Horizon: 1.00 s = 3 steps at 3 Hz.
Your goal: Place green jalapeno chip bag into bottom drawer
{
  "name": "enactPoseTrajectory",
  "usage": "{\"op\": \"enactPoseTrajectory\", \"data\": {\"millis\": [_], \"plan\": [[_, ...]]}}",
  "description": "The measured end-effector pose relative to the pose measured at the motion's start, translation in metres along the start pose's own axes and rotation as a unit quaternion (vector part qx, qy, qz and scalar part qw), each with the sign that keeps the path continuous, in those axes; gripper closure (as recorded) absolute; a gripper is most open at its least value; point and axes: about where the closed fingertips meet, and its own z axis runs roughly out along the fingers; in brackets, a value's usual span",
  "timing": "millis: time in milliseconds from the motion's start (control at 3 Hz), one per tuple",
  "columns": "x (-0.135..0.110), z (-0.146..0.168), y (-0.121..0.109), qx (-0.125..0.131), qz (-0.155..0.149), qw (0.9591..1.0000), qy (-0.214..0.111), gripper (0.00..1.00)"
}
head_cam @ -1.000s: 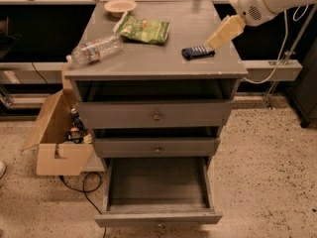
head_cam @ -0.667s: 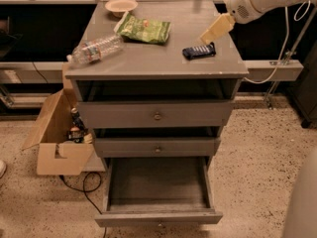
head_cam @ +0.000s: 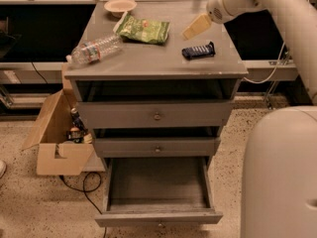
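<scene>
The green jalapeno chip bag (head_cam: 144, 29) lies flat near the back of the grey cabinet top (head_cam: 148, 58). My gripper (head_cam: 192, 29) hangs over the cabinet top to the right of the bag, apart from it, its pale fingers pointing down-left. The bottom drawer (head_cam: 157, 192) is pulled out and nothing shows inside it. The two upper drawers (head_cam: 156, 116) are pushed in.
A clear plastic bottle (head_cam: 95, 49) lies on the cabinet's left edge. A dark navy wrapped bar (head_cam: 198, 50) lies right of centre. A small bowl (head_cam: 120, 5) stands at the back. An open cardboard box (head_cam: 58, 138) and a cable sit on the floor left. My white arm (head_cam: 277, 172) fills the right foreground.
My gripper has moved left and toward the back over the cabinet top, closer to the chip bag. My arm now fills the right side.
</scene>
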Motion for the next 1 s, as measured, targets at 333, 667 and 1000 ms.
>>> {"op": "enactPoseTrajectory", "data": {"millis": [333, 667, 1000], "plan": [[-0.007, 0.035, -0.001, 0.001, 0.011, 0.9999, -0.008, 0.00], [-0.026, 0.069, 0.008, -0.009, 0.028, 0.9990, -0.033, 0.00], [-0.041, 0.086, 0.018, -0.017, 0.036, 0.9978, -0.052, 0.00]]}}
